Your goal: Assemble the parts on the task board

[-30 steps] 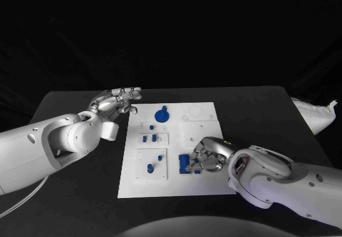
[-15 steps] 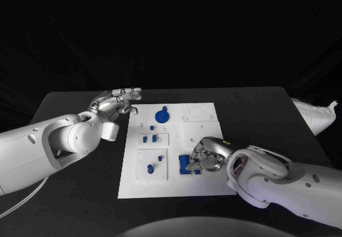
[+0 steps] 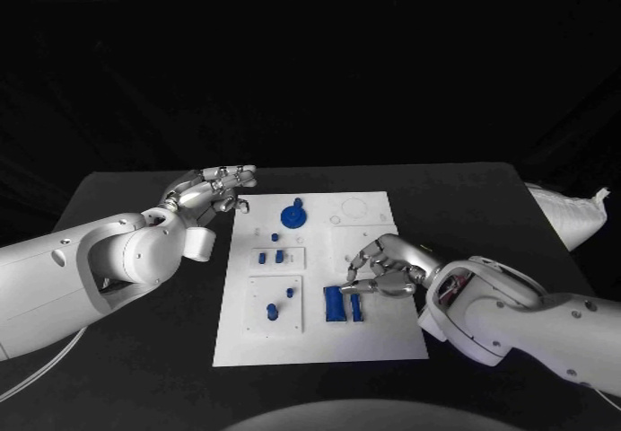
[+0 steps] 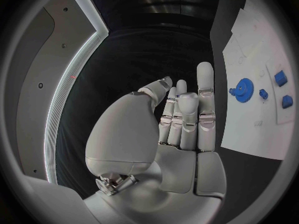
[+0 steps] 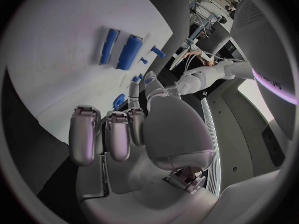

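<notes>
Hovering off task board (image 3: 369,346) left edge, left hand (image 3: 205,191) fingers spread; right hand (image 3: 386,269) over board, fingers curled.

1. Table (image 3: 466,193): matte black, no pattern.
2. Task board (image 3: 369,337): plain white plate.
3. Parts: all solid blue, including the round gear-like piece (image 3: 295,214), the two long blocks (image 3: 343,302) and the small pegs (image 3: 272,311).
4. Left hand (image 3: 207,190): silver metallic fingers, on a glossy white arm (image 3: 78,269).
5. Right hand (image 3: 386,267): silver, darker at the finger links; its forearm (image 3: 530,319) is white with a red-and-black detail near the wrist.
</notes>
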Available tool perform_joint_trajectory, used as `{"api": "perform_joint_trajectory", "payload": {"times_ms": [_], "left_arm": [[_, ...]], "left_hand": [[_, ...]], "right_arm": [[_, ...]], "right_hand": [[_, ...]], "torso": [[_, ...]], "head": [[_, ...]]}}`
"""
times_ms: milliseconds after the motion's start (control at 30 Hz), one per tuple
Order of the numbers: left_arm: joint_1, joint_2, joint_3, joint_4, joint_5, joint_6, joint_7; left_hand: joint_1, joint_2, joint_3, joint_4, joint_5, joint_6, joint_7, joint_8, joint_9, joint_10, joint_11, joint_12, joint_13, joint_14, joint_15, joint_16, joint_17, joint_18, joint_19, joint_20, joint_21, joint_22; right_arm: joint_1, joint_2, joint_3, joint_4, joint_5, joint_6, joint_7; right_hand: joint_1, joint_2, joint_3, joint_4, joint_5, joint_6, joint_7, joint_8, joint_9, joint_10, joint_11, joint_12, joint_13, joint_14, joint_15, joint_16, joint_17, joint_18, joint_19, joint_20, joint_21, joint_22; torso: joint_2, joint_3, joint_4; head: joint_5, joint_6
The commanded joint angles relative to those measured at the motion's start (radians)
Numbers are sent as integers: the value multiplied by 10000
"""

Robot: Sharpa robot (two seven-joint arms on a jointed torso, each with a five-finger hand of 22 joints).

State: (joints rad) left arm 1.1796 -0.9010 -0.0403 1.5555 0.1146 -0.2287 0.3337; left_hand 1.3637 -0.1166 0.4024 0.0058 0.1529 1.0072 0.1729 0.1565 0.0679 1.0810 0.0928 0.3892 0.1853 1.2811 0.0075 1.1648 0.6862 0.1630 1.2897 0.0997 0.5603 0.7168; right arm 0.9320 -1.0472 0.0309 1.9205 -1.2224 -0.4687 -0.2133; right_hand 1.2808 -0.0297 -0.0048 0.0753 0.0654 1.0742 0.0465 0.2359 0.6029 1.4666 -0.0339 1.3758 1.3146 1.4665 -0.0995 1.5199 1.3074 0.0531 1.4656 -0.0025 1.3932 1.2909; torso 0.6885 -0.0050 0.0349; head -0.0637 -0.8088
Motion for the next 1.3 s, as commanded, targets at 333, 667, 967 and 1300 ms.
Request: {"api": "perform_joint_trajectory", "payload": {"times_ms": [333,667,967,1300], "left_arm": [[-140,805,-55,-1263,322,142,441],[-303,1813,-55,-2798,564,-57,916],[-397,2201,-59,-3277,465,-118,722],[-604,1974,47,-2491,95,-1334,984]], "left_hand": [[-370,-68,-333,253,-15,-331,86,152,-11,-564,212,-261,-370,-2621,322,-3185,-2813,119,-1987,352,-1603,-859],[-388,-21,-799,567,-95,-486,77,-417,-25,-715,740,-2099,-1214,-3771,1375,-8373,-5252,103,-5057,1556,-4698,-3278],[-4228,1166,-2130,-58,-486,-3341,-592,-1565,-679,-3770,375,-3163,-1853,-6329,1064,-10258,-6862,-372,-7589,985,-5603,-5032],[-7233,1166,-2757,-58,-1529,-5451,-949,-1565,-679,-5983,-32,-3892,-1853,-8375,706,-10732,-6862,-654,-9311,347,-5603,-5732]], "right_arm": [[842,1076,45,-3107,9157,114,5469],[920,2669,311,-6351,11038,1500,6589],[923,3039,357,-7052,10730,1193,6283],[997,2933,164,-6027,11162,-23,6587]], "right_hand": [[770,535,344,-556,258,-1141,941,-1664,-1511,-3228,911,-10264,-3955,-2103,803,-8132,-6157,1292,-3458,855,-6712,-7360],[756,574,788,-944,62,-1630,1384,-1737,-3351,-4403,1853,-13121,-9635,-4428,2198,-13737,-9899,1323,-5005,2241,-11704,-10796],[-3527,297,48,-753,-654,-4267,853,-2359,-4970,-7323,1442,-13758,-12226,-7173,1892,-15199,-12130,713,-7340,1675,-13932,-12909],[-6514,297,48,-753,-654,-6309,434,-2359,-6029,-9641,1098,-13758,-13146,-9526,995,-15199,-13074,436,-9652,1149,-13932,-12909]], "torso": [[-605,-153,11],[-943,-179,-81],[-954,-148,-86],[-1316,-1,-281]], "head": [[-191,892],[-172,1650],[-105,1712],[444,1990]]}}
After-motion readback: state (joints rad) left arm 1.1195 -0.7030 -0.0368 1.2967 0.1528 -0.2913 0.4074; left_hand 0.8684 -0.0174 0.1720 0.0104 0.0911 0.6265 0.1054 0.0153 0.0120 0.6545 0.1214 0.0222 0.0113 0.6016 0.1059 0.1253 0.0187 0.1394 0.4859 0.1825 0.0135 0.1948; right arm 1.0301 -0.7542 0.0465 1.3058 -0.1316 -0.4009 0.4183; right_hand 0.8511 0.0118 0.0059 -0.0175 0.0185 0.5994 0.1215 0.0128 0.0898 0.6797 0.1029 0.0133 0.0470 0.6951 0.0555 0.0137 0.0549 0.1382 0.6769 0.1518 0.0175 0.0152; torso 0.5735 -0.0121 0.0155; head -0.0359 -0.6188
